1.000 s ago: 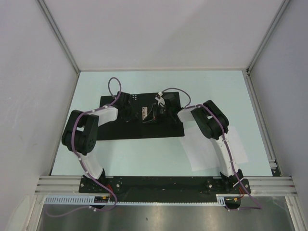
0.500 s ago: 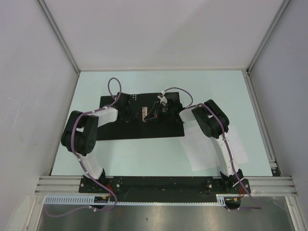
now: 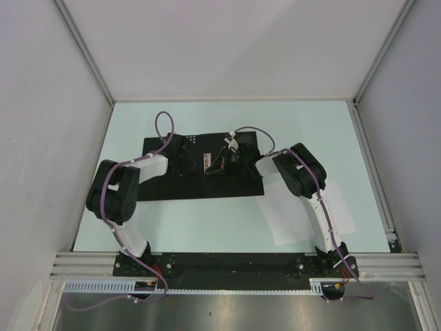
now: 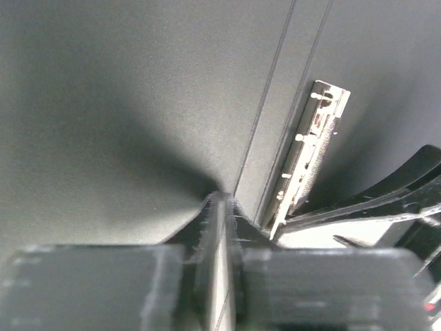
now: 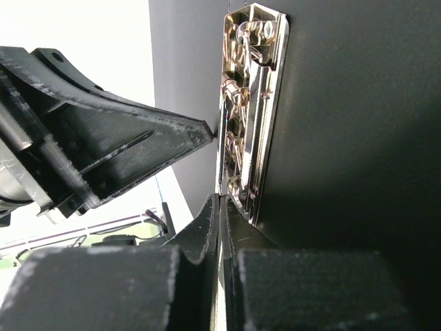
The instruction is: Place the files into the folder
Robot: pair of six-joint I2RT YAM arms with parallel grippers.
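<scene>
The folder (image 3: 165, 187) lies open on the table, black inside up, with its metal clip (image 3: 208, 164) along the spine. My left gripper (image 3: 191, 164) is shut, its tips down on the black inside just left of the clip (image 4: 310, 148). My right gripper (image 3: 220, 164) is shut and empty, its tips (image 5: 222, 203) right beside the near end of the clip (image 5: 248, 103). The files (image 3: 296, 214), white sheets, lie on the table to the right of the folder, partly under my right arm. The folder's red outside is hidden.
Grey walls with metal rails enclose the pale green table (image 3: 207, 221) on three sides. The arm bases sit on a black bar (image 3: 227, 265) at the near edge. Purple cables loop above both wrists.
My right gripper has shifted slightly toward the far side at the clip. My left arm has barely moved. The folder and files lie as before.
</scene>
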